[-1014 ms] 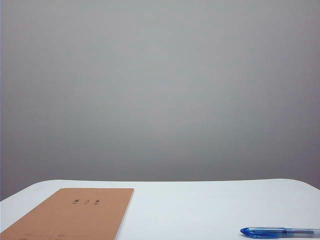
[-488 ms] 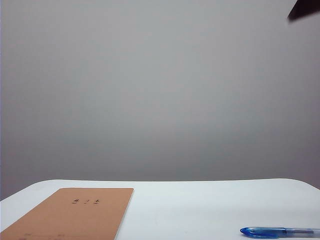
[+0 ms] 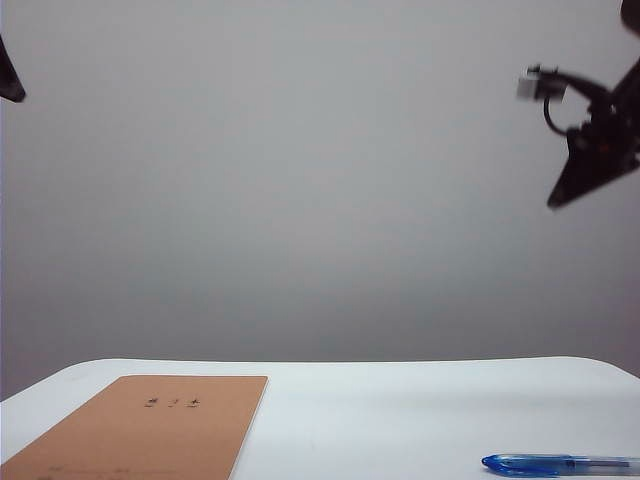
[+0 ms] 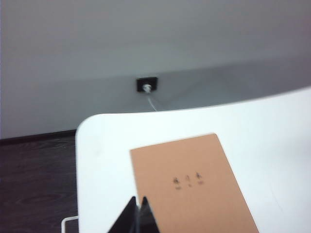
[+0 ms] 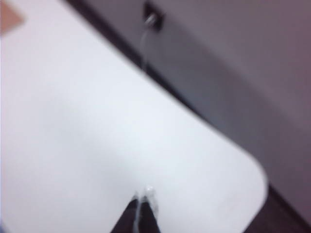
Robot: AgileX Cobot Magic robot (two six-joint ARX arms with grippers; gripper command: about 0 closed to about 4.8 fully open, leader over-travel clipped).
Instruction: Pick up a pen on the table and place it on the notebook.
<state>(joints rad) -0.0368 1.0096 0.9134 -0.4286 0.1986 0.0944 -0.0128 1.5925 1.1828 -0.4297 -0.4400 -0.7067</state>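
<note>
both arms high above the table, pen and notebook lying untouched

nearest in the exterior view, the pen (image 3: 560,464) lies flat at the right front of the white table (image 3: 400,410), blue end pointing toward the middle, well apart from the tan notebook (image 3: 150,430) lying flat at the left front, its small dark characters near the far edge. above and behind, the right gripper (image 3: 556,202) hangs blurred at the upper right, far over the pen, fingers pressed together and holding nothing. the left gripper (image 4: 137,206) shows only as a dark sliver at the upper left edge; in its wrist view its fingers meet, empty, above the notebook's (image 4: 194,189) near end. beyond the table edge, a wall socket (image 4: 146,85) with a white cable.
</note>
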